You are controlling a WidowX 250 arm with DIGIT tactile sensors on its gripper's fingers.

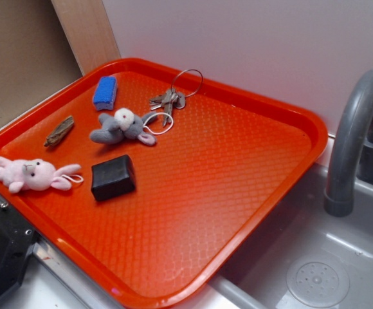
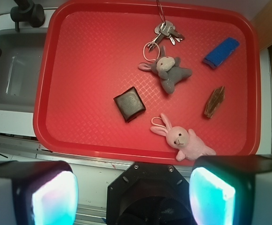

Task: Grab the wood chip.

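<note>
- Wood chip (image 2: 214,101) sits on the red tray (image 2: 79,70), lying flat and free, with nothing touching it.
- From the wrist view the chip lies ahead and off to the right of the gripper (image 2: 133,194), roughly in line with the right-hand finger pad (image 2: 211,197).
- The gripper hangs off the tray's near edge, well apart from the chip, so my read is that the coming move is forward and to the right, then down.
- Its long axis runs near straight away from the camera, tipped slightly to the right at the far end; a small wrist turn could set the fingers across the narrow width.
- Claw is spread wide: both pads glow at the bottom corners with a broad gap between them, and nothing is held.
- Neighbours to watch: the pink plush bunny (image 2: 183,139) lies just short of the chip on the near side, the blue sponge (image 2: 221,52) beyond it, and the grey plush bunny (image 2: 170,70) to the left.
- In the exterior view the chip (image 1: 59,131) shows near the tray's far left rim; only a dark corner of the robot (image 1: 0,261) enters the frame there, the fingers cut off.
- Chip thickness is hard to judge from either view.
</note>
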